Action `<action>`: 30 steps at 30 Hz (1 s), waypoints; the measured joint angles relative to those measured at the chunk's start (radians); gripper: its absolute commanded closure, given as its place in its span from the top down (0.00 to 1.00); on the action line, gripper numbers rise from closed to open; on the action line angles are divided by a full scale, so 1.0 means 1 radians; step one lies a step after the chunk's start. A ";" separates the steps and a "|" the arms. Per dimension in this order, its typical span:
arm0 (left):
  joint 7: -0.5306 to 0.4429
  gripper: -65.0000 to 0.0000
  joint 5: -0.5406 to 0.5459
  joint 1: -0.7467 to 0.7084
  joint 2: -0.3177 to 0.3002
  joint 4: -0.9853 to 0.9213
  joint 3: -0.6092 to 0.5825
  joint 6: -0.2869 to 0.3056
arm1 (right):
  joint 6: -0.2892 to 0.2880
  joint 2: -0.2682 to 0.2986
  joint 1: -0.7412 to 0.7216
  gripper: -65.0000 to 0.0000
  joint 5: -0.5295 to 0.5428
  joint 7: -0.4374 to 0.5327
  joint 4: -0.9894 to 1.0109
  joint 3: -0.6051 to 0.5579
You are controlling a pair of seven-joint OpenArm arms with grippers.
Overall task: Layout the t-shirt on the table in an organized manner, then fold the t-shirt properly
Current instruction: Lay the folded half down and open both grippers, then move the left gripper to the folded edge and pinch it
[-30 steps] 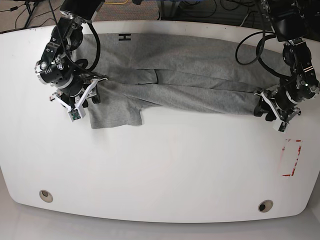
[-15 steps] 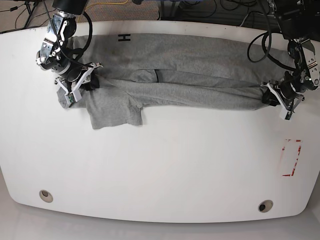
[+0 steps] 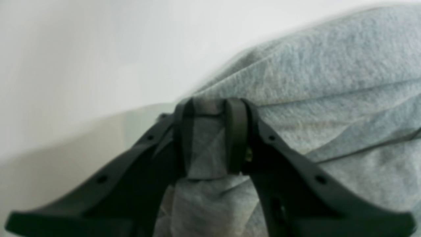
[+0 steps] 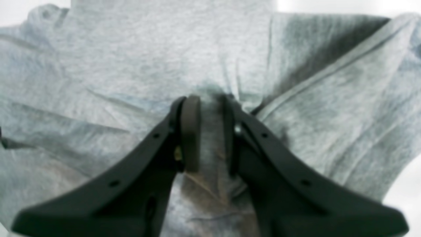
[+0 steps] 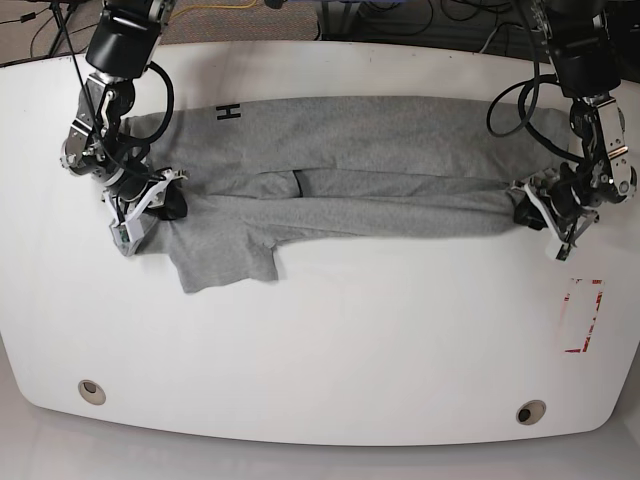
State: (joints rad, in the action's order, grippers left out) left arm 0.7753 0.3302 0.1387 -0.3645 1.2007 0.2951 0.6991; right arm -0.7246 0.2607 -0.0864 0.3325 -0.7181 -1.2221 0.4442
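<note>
White table (image 5: 320, 340); t-shirt (image 5: 380, 150) reads "H"; left gripper (image 3: 210, 138), right gripper (image 4: 210, 131) pinch fabric.

t-shirt (image 5: 380, 150): soft heathered grey knit cloth, matt | table (image 5: 320, 350): smooth white, faint sheen | gripper fingers (image 4: 190, 131): matt black plastic

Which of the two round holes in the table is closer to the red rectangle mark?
The grommet hole near the base view's lower right, just below the red rectangle mark; the other hole sits far across the table.
</note>
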 measured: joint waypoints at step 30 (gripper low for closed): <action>0.272 0.59 0.139 0.131 0.001 -0.005 0.196 -0.002 | 0.018 -0.012 -0.030 0.18 -0.032 -0.008 0.006 0.004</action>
State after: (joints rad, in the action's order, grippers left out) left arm 1.0470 0.4694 0.2699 -0.3637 1.1954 0.4911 0.6971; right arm -0.7063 0.2485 -0.1165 0.3000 -0.7258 -1.2163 0.4480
